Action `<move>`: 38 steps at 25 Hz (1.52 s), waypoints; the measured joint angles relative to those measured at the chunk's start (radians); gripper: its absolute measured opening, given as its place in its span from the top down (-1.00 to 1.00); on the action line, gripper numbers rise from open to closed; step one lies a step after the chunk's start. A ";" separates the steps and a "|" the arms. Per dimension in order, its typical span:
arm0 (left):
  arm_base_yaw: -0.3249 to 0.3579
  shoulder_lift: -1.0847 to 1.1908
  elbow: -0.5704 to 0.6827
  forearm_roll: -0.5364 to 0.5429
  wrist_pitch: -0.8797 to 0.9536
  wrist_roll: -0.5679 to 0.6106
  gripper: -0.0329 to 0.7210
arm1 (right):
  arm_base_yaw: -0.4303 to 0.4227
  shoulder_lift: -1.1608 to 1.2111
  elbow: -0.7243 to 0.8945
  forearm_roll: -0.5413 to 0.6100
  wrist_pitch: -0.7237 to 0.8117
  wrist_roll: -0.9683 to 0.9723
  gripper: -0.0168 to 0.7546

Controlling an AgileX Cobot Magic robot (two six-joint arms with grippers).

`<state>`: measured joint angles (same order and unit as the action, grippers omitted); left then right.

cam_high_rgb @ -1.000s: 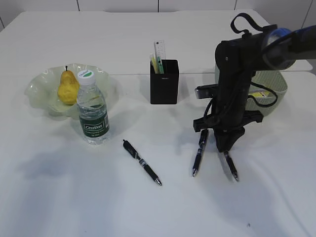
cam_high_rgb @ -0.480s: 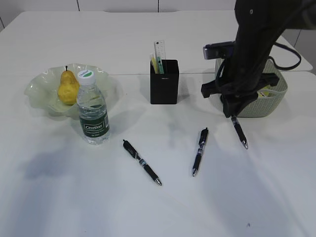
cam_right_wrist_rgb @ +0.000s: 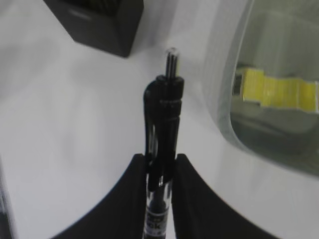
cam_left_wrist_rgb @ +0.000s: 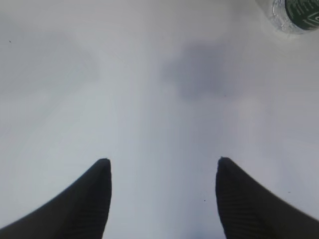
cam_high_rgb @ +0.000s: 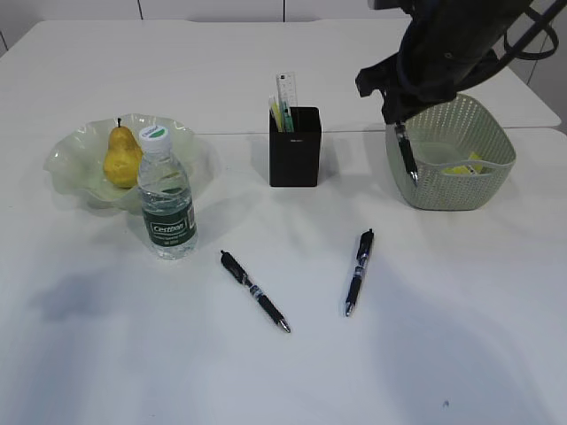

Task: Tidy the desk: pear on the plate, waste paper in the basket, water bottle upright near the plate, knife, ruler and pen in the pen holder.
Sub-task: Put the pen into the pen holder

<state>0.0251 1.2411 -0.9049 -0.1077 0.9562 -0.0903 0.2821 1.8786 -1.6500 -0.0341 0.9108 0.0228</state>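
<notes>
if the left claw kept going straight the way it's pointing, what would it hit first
Probably just the bare table. The left claw is open, with only white surface ahead between its fingers. The bottle sits off at the upper right corner, outside that line, though depth is hard to judge.

I count three pens: one (cam_high_rgb: 255, 291) at lower centre of the exterior frame, one (cam_high_rgb: 359, 271) just right of it, and one (cam_high_rgb: 407, 152) hanging at upper right, pinched in the right gripper (cam_high_rgb: 398, 119). One pear (cam_high_rgb: 120, 157) and one plate (cam_high_rgb: 67, 159), both at left. One bottle (cam_high_rgb: 166, 194). One black holder (cam_high_rgb: 295, 146) at centre, with one clear ruler (cam_high_rgb: 286, 89) and some slim sticks I can't count. One basket (cam_high_rgb: 450, 151) at right, with one yellow packet (cam_right_wrist_rgb: 277, 88) inside. Two grippers; the left (cam_left_wrist_rgb: 160, 172) shows only in its wrist view.
</notes>
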 joint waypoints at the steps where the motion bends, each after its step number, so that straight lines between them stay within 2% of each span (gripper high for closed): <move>1: 0.000 0.000 0.000 0.000 0.000 0.000 -0.32 | 0.000 0.000 0.000 0.010 -0.040 -0.002 0.69; 11: 0.000 0.000 0.000 0.000 0.002 0.000 -0.32 | 0.000 0.013 0.002 0.099 -0.536 -0.114 0.69; 21: 0.000 0.000 0.000 0.000 -0.016 0.000 -0.32 | 0.000 0.136 0.004 0.105 -0.831 -0.117 0.69; 28: 0.000 0.000 0.000 0.000 -0.029 0.000 -0.32 | 0.011 0.261 -0.058 0.105 -0.926 -0.117 0.69; 38: 0.000 0.000 0.000 0.002 -0.032 0.000 -0.32 | 0.063 0.405 -0.182 0.105 -0.959 -0.117 0.69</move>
<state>0.0251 1.2411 -0.9049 -0.1058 0.9238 -0.0903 0.3451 2.2841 -1.8324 0.0712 -0.0484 -0.0945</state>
